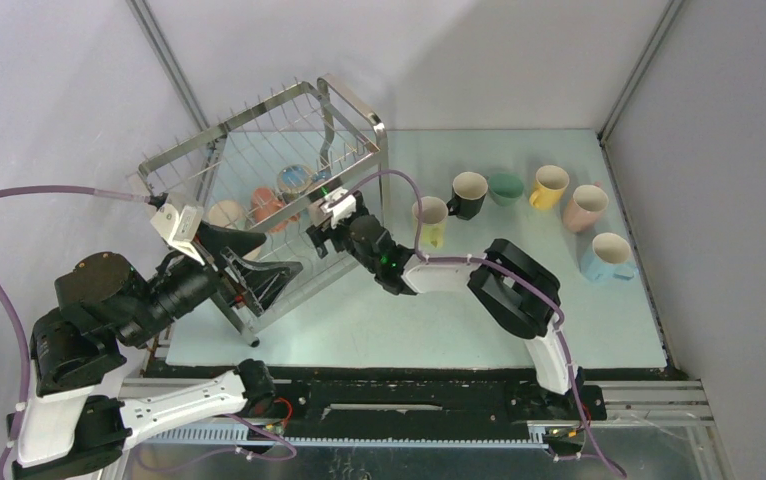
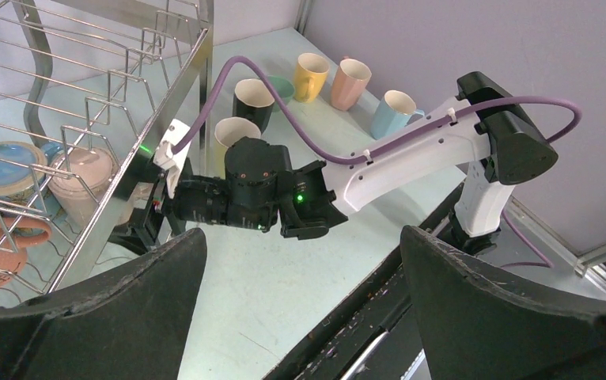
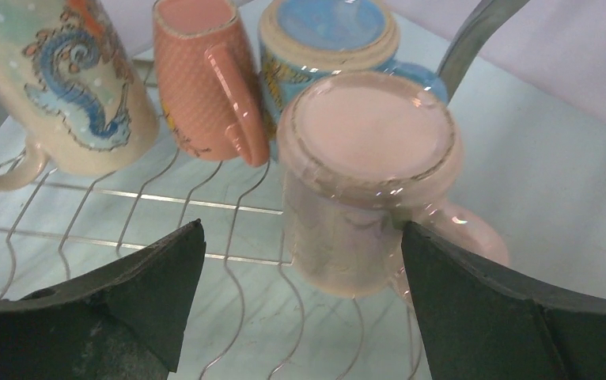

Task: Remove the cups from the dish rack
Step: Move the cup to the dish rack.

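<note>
Cups sit in two groups. At left, your left hand (image 1: pixel 259 255) hangs empty beside the dish rack (image 1: pixel 229 128), fingers apart. Inside the rack are four: a dragon-painted cup (image 3: pixel 70 87), an orange-pink cup (image 3: pixel 205 87), a blue-topped cup (image 3: pixel 327 32) and a pale pink cup (image 3: pixel 367 182), base up. Your right hand (image 3: pixel 300 317), fingers wide and empty, frames the pale pink one without touching. Six others stand on the table (image 1: pixel 409 320) at right. Close off-centre and a finger may hit the handle, shoving the glossy cup into the blue-topped one just behind. Lift carelessly and it may catch the wires.
</note>
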`<state>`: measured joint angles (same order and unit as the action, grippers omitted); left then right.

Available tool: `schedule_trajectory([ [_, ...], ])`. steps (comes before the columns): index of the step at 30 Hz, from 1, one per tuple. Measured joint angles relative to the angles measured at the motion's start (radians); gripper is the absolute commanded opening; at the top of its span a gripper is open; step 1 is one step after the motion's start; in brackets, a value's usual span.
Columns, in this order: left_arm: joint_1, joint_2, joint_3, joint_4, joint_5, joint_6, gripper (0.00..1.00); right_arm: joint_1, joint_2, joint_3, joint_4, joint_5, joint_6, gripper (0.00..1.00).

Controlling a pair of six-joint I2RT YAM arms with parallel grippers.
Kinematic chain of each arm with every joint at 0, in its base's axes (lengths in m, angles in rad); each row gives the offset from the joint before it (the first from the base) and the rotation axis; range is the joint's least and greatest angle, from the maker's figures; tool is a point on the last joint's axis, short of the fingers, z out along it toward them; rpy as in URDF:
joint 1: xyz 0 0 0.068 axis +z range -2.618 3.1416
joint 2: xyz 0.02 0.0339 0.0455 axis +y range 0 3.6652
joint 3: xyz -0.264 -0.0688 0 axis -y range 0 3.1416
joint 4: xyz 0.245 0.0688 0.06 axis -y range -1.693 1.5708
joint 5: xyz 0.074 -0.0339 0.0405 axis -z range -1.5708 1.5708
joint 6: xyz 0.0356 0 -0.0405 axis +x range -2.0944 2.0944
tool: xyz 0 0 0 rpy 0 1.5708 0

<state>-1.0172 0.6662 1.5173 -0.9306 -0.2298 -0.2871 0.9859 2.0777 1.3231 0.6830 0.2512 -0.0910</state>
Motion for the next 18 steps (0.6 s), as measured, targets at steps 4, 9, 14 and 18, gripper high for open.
schedule_trajectory([
  [4,0.0,0.0,-0.003,0.002,0.0,0.0,1.0,0.026,0.0,0.0,-0.04,-0.011,0.007,1.0],
  [9,0.0,0.0,-0.023,0.005,0.0,-0.001,1.0,0.058,-0.007,0.0,-0.077,-0.034,0.029,1.0],
  [14,0.0,0.0,-0.031,0.005,0.0,-0.001,1.0,0.063,-0.031,0.0,-0.086,-0.032,0.048,1.0],
  [18,0.0,0.0,-0.033,0.008,0.0,-0.001,1.0,0.05,-0.043,0.001,-0.073,-0.006,0.044,1.0],
])
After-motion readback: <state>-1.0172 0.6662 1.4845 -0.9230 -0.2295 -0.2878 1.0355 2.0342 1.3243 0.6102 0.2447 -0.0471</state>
